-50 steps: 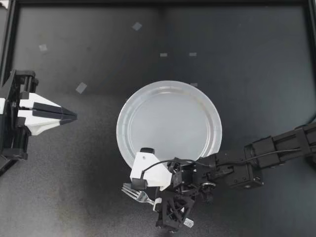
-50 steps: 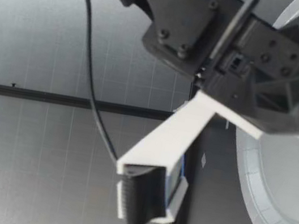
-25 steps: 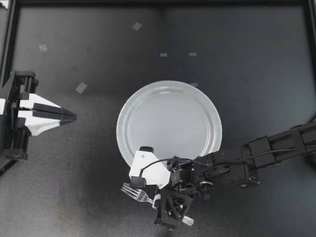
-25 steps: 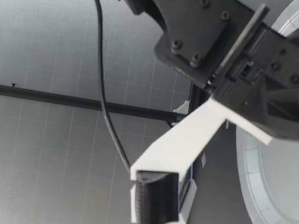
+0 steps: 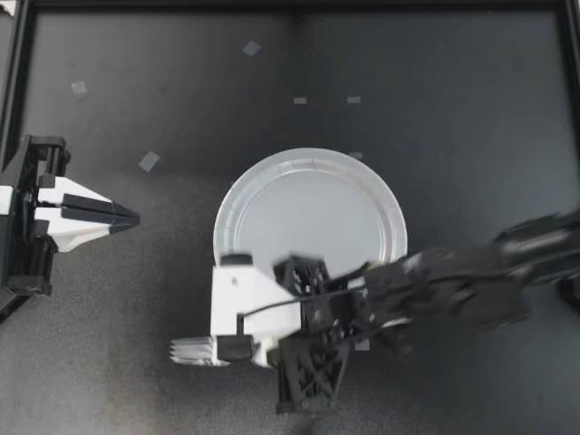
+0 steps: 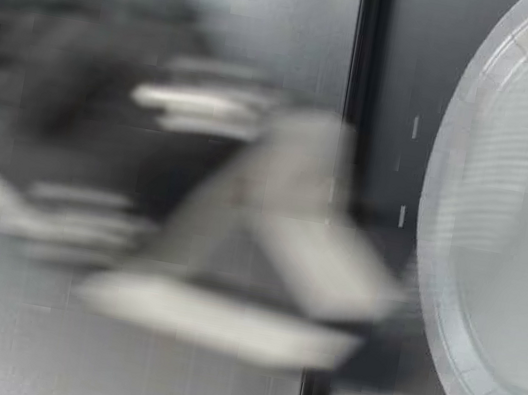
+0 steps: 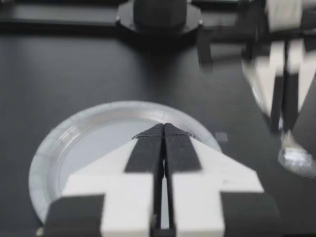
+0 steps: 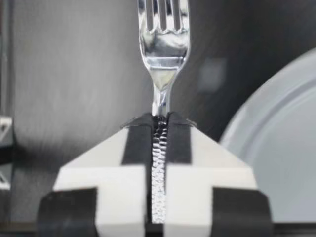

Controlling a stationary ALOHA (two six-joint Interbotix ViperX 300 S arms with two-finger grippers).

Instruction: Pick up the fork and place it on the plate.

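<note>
Right pincer [image 5: 228, 346]: pressed onto the handle of the fork [image 5: 193, 351]. In the right wrist view the handle is seen clamped edge-on between the two pads, with the tines carried straight ahead.

Fork: held beside the near rim of the plate [image 5: 310, 154] and not over it, tines pointing away from the dish.

Left pincer [image 5: 134, 217]: pressed together on nothing, parked well apart at the side of the tabletop [image 5: 435, 109].

Hazards, as judged:
- The handle is gripped along a thin edge only, so the fork could be pivoted or slipped by a fast swing.
- The light plate could be nudged by the pincer body, which overlaps its near rim.
- If released here, the fork would be left on the tabletop.

Change against half a second ago:
- The right pincer has been swung round.
- The tines are now farther out from the plate.
- The arm is smeared by motion, heavily so in the low view.
- Plate and left pincer are unmoved.
</note>
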